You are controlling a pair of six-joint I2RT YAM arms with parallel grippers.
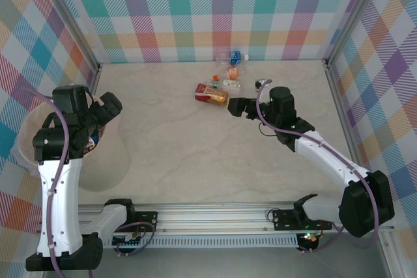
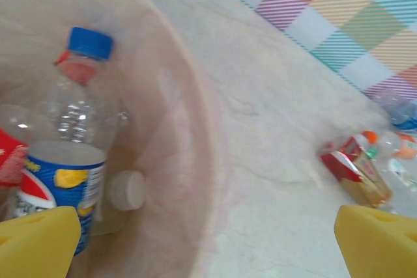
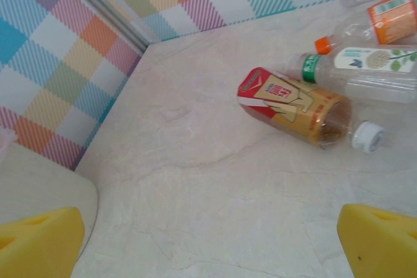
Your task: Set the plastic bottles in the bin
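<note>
**Left hand free over the bin, right hand lined up on the next bottle**

Checked walls in pastel colours close in your pale, marble-patterned tabletop. At the left, the bin sits beside the left arm, and your left hand hangs over its rim with the pads spread as wide as they go and nothing between them. Inside lies a blue-capped bottle next to a loose-looking white cap. Its blue label carries a round red, white and blue mark, but no word can be read.

Toward the far middle, four bottles wait in a cluster: a red-labelled bottle lying nearest, a green-capped bottle and an orange-capped bottle beyond it, and a clear bottle against the back wall. The red label bears large characters that I cannot read. The green-capped one shows a leaf drawing.

Your right hand sits just right of the red-labelled bottle, wide open and empty. This looks like the approach to a pick. Next, you need to bring the pads either side of that bottle's body and close.
</note>
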